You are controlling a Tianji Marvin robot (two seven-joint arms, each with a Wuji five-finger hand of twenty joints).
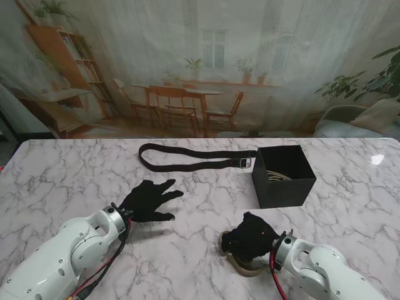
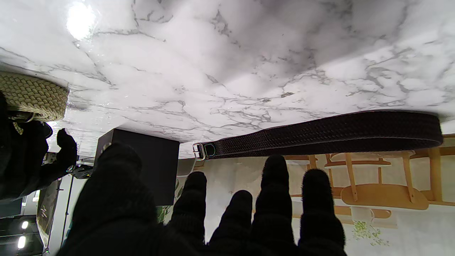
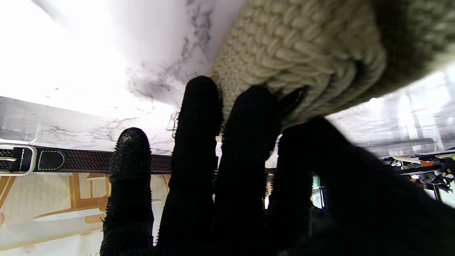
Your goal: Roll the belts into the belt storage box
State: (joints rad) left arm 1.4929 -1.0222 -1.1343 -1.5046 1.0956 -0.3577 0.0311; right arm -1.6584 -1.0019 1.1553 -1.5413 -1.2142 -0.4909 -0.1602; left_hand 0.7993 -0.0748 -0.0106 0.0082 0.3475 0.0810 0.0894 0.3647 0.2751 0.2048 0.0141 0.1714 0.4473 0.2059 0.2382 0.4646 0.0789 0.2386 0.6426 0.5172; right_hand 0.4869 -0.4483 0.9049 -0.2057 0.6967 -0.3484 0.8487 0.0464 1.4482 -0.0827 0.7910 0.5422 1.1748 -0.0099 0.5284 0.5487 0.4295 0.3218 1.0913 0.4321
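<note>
On the white marble table (image 1: 75,181), had the rolled tan belt (image 1: 245,265) gripped in the right hand (image 1: 250,240) at the frame's right near me, had the left hand (image 1: 148,200) spread wide and empty, and likely needed a tight squeeze on the roll for the lift to the black box (image 1: 282,187), farther off at right.

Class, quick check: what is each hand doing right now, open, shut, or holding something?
Left hand: open, fingers spread over the table, holding nothing.
Right hand: shut on the rolled beige braided belt.
</note>
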